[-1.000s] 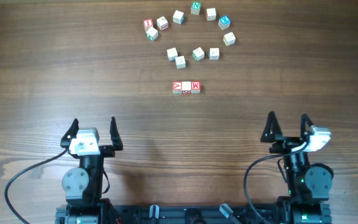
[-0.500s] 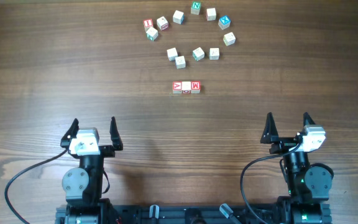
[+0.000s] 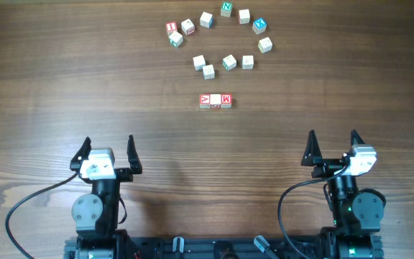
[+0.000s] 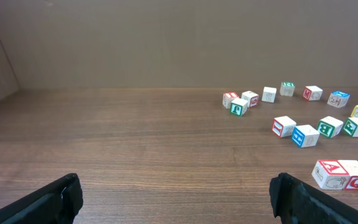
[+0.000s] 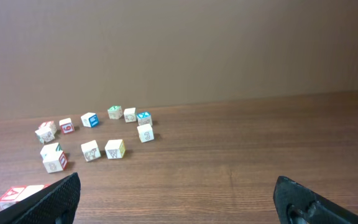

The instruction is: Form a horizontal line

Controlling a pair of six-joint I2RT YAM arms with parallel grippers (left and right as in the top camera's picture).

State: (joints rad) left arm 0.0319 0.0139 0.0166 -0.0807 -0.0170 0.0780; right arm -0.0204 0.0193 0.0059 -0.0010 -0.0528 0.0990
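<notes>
The horizontal line (image 3: 215, 101) sits a little beyond the middle of the table (image 3: 49, 86). It is made of three pale cubes with red printing, set side by side and touching. The A cube (image 3: 205, 101) is at the 9 o'clock end, the plain-topped cube (image 3: 215, 100) is in the middle, and the M cube (image 3: 226, 100) is at the 3 o'clock end. From overhead the row looks level, with no gap showing between the cubes.

At 12 o'clock from the row, and apart from it, the loose cubes (image 3: 229, 62) lie scattered in a rough ring. Several of them carry green or blue letters.

The left gripper (image 3: 108, 142) hangs at about 7 o'clock from the row, and the right gripper (image 3: 333, 137) at about 5 o'clock. Both are well away from it at the near edge. Each has its jaws spread wide with nothing between them. The left wrist view shows the row low at its right edge (image 4: 347, 175), and the right wrist view shows it at the lower left corner (image 5: 20, 194).

Judging from this layout, the placing step looks finished and the arms appear parked. The next move calls for little beyond checking the alignment. Any correction would need a light nudge on an end cube, approached from 6 o'clock so the neighbouring cubes are not pushed apart.
</notes>
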